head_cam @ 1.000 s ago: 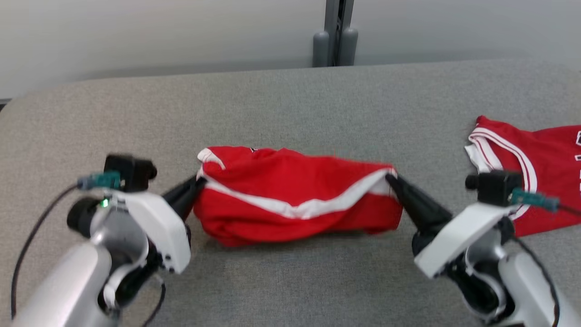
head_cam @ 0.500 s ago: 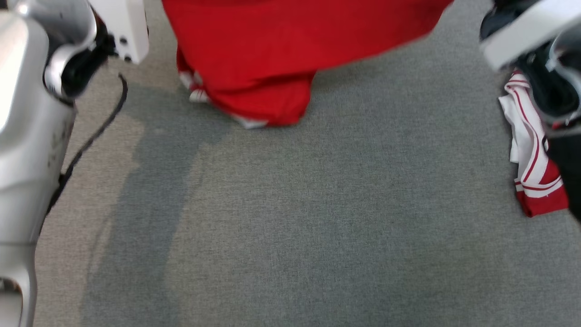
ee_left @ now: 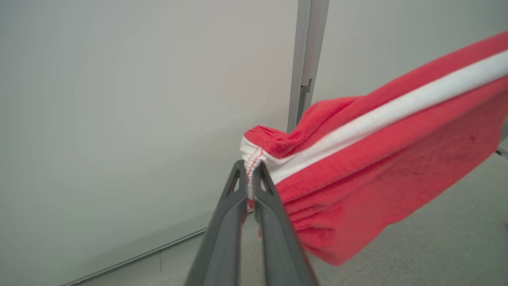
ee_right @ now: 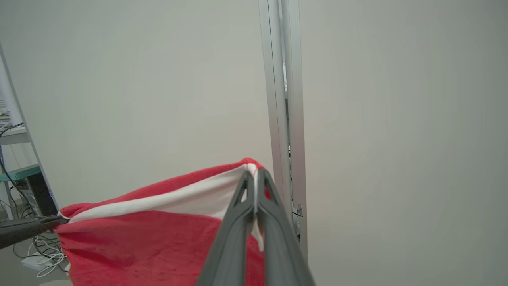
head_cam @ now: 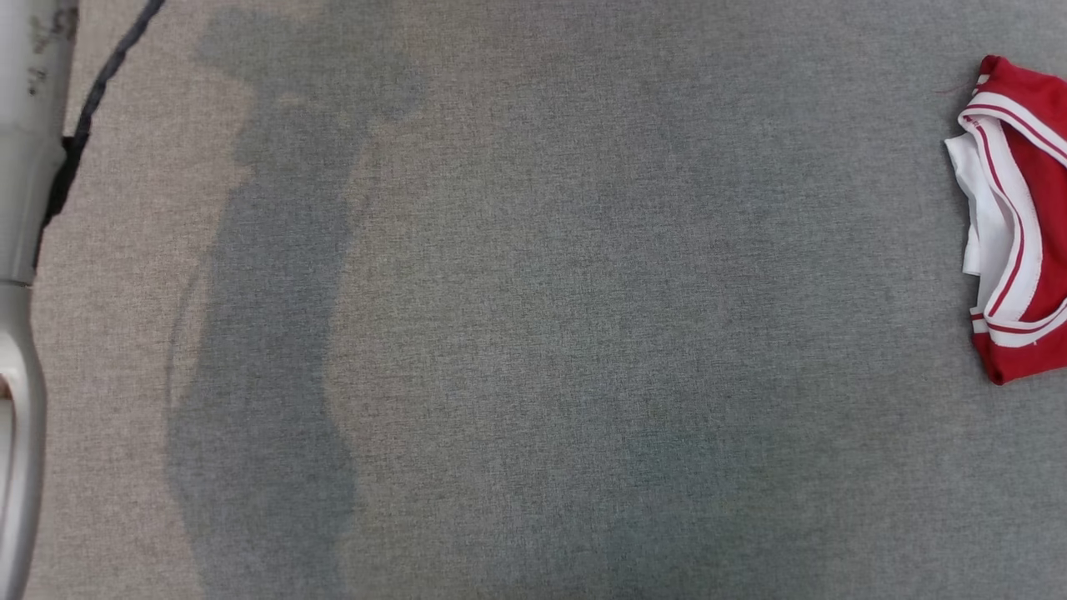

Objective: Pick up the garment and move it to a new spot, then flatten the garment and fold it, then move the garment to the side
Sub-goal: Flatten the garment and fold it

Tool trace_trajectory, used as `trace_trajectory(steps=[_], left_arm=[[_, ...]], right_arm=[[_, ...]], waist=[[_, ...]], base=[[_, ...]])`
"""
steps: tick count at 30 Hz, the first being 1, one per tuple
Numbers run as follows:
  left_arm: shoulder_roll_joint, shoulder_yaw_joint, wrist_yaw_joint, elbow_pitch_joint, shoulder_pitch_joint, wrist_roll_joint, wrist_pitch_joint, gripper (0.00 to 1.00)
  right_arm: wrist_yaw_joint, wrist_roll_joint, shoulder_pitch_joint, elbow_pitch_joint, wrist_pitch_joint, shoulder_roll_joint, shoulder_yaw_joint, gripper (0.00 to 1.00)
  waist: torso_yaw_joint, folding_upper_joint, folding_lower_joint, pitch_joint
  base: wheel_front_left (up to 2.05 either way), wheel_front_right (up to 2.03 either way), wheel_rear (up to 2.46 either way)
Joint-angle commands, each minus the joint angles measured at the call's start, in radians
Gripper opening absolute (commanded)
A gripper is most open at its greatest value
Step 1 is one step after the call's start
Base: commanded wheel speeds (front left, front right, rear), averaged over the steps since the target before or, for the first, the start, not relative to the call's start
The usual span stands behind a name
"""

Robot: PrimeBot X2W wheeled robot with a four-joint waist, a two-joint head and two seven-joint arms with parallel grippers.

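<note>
Left jaws closed tight on a corner of the red garment (ee_left: pixel 377 159), pinching the white stitched hem between the two dark tips. Right jaws also closed tight, on the opposite corner, right at the white band of the garment (ee_right: pixel 158 238). The garment is held up in the air between the two arms, stretched roughly level with the white stripe running along its upper edge and the red body sagging below it. In the left wrist view it hangs clear above the grey worktop (ee_left: pixel 436 246), not touching. In the right wrist view the far corner meets the dark tip of the left jaws at the left edge of that view.

Head view looks straight down on the grey fabric worktop (head_cam: pixel 542 333), with a long soft shadow down its left part. A second piece, a red and white jersey (head_cam: pixel 1021 233), lies crumpled on the worktop at the right edge, partly cut off. The pale left arm (head_cam: pixel 21 208) runs along the left edge with a black cable (head_cam: pixel 92 92) beside it.

Behind the garment: plain pale wall (ee_left: pixel 119 119) and an upright metal post (ee_right: pixel 283 99). A rack (ee_right: pixel 16 135) with loose cords (ee_right: pixel 39 262) sits at the far left of the right wrist view
</note>
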Motion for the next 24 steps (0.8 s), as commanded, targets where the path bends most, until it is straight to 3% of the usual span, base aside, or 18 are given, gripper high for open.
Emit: trace_trajectory(steps=[1, 5, 13, 20, 24], left_arm=[[-0.001, -0.011, -0.003, 0.037, 0.004, -0.011, -0.014, 0.0], [-0.013, -0.108, -0.005, 0.074, 0.079, -0.007, -0.027, 0.0], [0.051, -0.273, -0.005, -0.012, 0.348, -0.127, -0.1, 0.0], [0.109, -0.296, -0.001, -0.103, 0.61, -0.216, -0.122, 0.0], [0.161, -0.299, 0.05, -0.211, 0.759, -0.259, -0.067, 0.0]], right_arm=[[-0.001, 0.022, 0.001, 0.019, -0.018, -0.01, 0.022, 0.0], [0.0, 0.071, 0.083, 0.027, -0.019, -0.027, 0.114, 0.0], [0.0, 0.191, 0.39, -0.078, 0.035, -0.124, 0.28, 0.0], [0.0, 0.311, 0.664, -0.26, 0.153, -0.243, 0.333, 0.0], [0.0, 0.338, 0.791, -0.364, 0.235, -0.314, 0.339, 0.0]], waist=[[0.003, 0.0, 0.0, 0.002], [0.011, 0.0, 0.0, -0.017], [0.006, 0.0, 0.0, -0.138], [-0.01, 0.0, 0.0, -0.275], [-0.027, 0.0, 0.0, -0.338]], base=[[0.0, 0.0, 0.0], [0.0, 0.0, 0.0], [0.0, 0.0, 0.0], [0.0, 0.0, 0.0], [0.0, 0.0, 0.0]])
